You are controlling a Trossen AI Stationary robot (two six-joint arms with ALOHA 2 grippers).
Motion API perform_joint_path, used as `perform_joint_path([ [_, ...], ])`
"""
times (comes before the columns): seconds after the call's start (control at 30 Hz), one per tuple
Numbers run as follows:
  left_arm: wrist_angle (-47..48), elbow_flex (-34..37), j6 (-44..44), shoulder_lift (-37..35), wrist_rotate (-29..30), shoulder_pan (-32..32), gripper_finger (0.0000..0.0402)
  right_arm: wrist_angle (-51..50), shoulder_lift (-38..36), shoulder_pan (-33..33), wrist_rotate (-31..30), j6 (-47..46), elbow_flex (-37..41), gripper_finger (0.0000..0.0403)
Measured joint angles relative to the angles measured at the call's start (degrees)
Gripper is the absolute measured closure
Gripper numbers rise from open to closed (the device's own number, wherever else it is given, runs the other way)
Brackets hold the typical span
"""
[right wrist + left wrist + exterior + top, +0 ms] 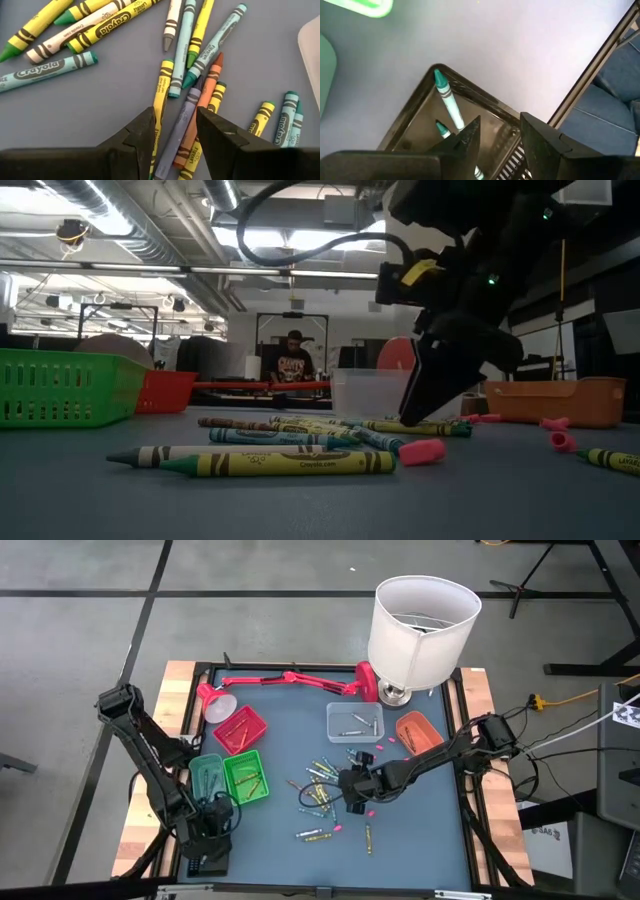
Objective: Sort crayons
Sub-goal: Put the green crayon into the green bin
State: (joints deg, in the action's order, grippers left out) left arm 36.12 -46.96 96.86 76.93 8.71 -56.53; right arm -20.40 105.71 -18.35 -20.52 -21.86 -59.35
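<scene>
**Spotter:** What's on the surface (300,710), biggest things first?

**Me:** A white lampshade (423,620) stands at the far edge, with a red desk lamp (290,680) folded flat beside it. Then the trays: red (240,728) and green (246,776) towards the left edge, clear (354,721) and orange (419,730) right of the middle. I reckon each takes one colour family, which is why they ring the pile.

**Spotter:** And the crayons?

**Me:** The loose crayons (322,780) lie scattered around the middle, reaching towards the near edge, with small pink bits (337,827) among them. A few already sit in the trays.

**Spotter:** Your left arm?

**Me:** The left claw (497,137) is at the near left corner, over a dark tray (425,107), and its fingers stand apart, released. Two teal crayons (447,97) lie inside, nothing between the fingers. I'd judge that a drop-off.

**Spotter:** Right arm?

**Me:** The right claw (175,130) hangs low over the pile, fingers parted and empty, straddling a lilac crayon (181,124) with a yellow one and an orange one lying close beside it. It's tight: closing could catch a neighbour too.
</scene>
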Motion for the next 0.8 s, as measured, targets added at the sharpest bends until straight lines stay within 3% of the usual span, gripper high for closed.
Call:
perform_joint_path([
  [0.17,0.0,0.0,0.0,0.0,0.0,0.0,0.028,0.0,0.0,0.0,0.6,-0.9,0.0,0.0258],
  [0.33,0.0,0.0,0.0,0.0,0.4,0.0,0.028,-0.2,0.2,0.0,5.3,-0.9,0.1,0.0258],
  [0.8,0.0,0.0,-0.1,0.0,8.7,0.0,0.028,0.2,0.0,0.0,7.2,-0.6,0.1,0.0258],
])
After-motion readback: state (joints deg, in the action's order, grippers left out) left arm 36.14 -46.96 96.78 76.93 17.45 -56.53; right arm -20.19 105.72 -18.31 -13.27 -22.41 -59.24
